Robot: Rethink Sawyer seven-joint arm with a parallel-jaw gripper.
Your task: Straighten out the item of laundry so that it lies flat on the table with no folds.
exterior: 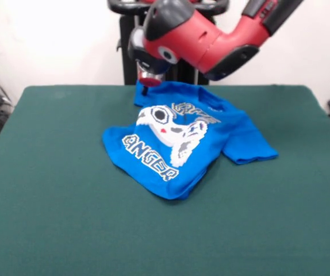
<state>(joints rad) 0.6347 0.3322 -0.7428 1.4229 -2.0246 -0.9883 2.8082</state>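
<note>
One pincer (149, 80), on a red and black arm (211, 40), sits at the blue T-shirt's (182, 144) 11 o'clock edge, where the fabric rises toward it; whether it is gripping cannot be told. Shirt position: rumpled near the middle of the green worktop (50, 201) (print folded, one sleeve (248, 150) spread toward 3 o'clock).
</note>
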